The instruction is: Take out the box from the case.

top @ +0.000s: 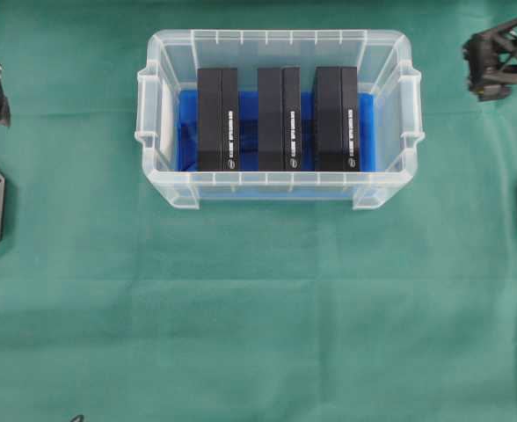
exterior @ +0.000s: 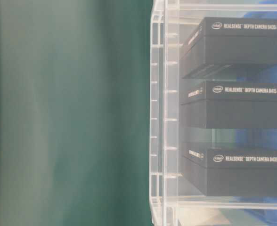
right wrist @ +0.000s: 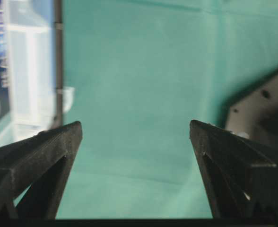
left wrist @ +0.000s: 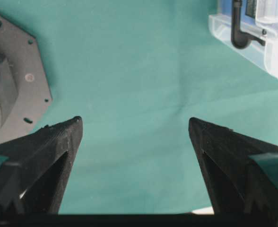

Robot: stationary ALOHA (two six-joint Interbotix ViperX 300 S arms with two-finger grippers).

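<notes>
Three boxes (top: 217,120) sit in the case (top: 279,191), apart from both arms' spread, empty fingers (left wrist: 63,137).

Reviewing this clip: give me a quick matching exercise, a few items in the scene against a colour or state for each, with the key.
Things:
1. case
2. boxes
3. table cover
4. left gripper

Descriptions:
A. green
B. open, holding nothing
C. clear plastic, blue lining
D. black, three side by side

Pairs: 1-C, 2-D, 3-A, 4-B
</notes>
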